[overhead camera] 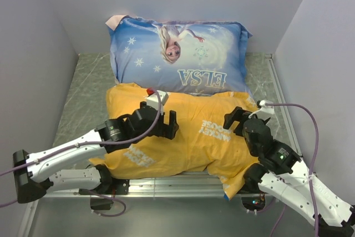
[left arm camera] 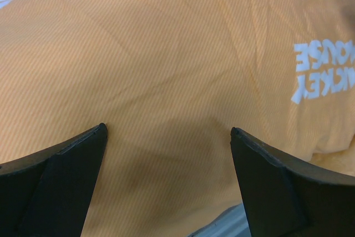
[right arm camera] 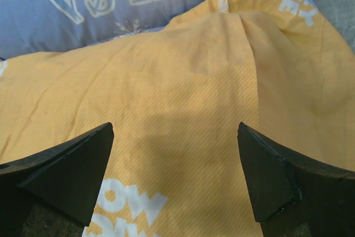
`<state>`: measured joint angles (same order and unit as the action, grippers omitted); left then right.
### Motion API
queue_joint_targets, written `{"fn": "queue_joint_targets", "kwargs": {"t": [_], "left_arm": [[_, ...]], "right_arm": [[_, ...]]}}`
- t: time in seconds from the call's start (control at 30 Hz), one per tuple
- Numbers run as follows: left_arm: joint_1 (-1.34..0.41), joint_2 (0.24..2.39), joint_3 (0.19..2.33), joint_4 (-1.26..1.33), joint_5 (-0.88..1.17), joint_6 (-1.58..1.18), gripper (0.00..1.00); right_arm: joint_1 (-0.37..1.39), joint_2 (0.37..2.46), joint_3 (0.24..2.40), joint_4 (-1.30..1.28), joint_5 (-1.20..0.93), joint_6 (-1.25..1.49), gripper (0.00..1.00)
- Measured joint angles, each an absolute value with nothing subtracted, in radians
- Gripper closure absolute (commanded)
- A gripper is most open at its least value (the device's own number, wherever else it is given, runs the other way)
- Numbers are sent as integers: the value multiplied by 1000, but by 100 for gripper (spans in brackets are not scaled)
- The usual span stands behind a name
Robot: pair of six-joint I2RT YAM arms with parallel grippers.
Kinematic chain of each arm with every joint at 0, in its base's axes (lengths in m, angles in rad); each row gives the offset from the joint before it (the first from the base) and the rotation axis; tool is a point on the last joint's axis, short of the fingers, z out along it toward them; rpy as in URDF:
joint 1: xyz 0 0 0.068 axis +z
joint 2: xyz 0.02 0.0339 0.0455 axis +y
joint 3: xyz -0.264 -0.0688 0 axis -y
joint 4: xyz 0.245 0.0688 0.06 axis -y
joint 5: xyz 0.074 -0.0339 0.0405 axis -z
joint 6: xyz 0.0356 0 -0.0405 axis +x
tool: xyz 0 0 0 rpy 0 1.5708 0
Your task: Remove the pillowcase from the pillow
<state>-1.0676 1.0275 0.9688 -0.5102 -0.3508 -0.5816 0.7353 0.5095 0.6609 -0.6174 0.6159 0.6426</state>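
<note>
The pillowcase (overhead camera: 194,142) lies by the near edge of the desk (overhead camera: 83,87), its fabric under the spread, empty fingers of the left gripper (overhead camera: 173,125) and right gripper (overhead camera: 233,120)

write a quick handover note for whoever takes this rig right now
Left gripper: open, over the left-centre of the pillowcase, holding nothing.
Right gripper: open, over the right part of the pillowcase, holding nothing.
Things: the yellow pillowcase lies across the near half of the table, its near right corner hanging over the edge. The pillow is fully inside it, with no white showing. The blue Elsa pillow lies behind, touching it.
Done: nothing visible yet, the case is still on.
Left: grip the fabric, hold the pillow, and pull the case off.
</note>
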Motion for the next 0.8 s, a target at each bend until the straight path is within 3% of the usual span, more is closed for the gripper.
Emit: {"fn": "queue_joint_targets", "kwargs": {"t": [0.1, 0.2, 0.23, 0.33, 0.37, 0.4, 0.43, 0.47, 0.57, 0.67, 0.8], "left_arm": [[-1081, 1082, 984, -491, -373, -578, 1], [-1082, 1142, 986, -473, -407, -587, 18], [-1083, 1158, 986, -471, -419, -593, 35], [-1082, 1182, 986, -467, -455, -623, 70], [-1082, 1182, 986, -467, -466, -633, 95], [-1080, 1182, 986, -468, -478, -649, 100], [-1077, 1179, 986, -471, -491, -657, 100], [-1073, 1174, 986, -477, -501, -671, 100], [-1055, 1130, 979, -500, -537, -723, 100], [-1028, 1045, 962, -539, -574, -774, 99], [-954, 937, 937, -593, -602, -807, 99]], "right_arm": [[735, 514, 643, -619, 607, 666, 0], [735, 542, 614, -604, 580, 680, 0], [735, 556, 605, -592, 570, 681, 0], [735, 630, 591, -548, 532, 682, 13], [735, 658, 590, -528, 521, 679, 27], [735, 683, 590, -508, 508, 672, 36], [735, 701, 590, -489, 496, 671, 45], [734, 720, 590, -466, 480, 664, 60], [733, 774, 607, -400, 424, 653, 79], [739, 870, 676, -360, 366, 643, 85], [787, 1008, 765, -300, 317, 638, 84]]}}
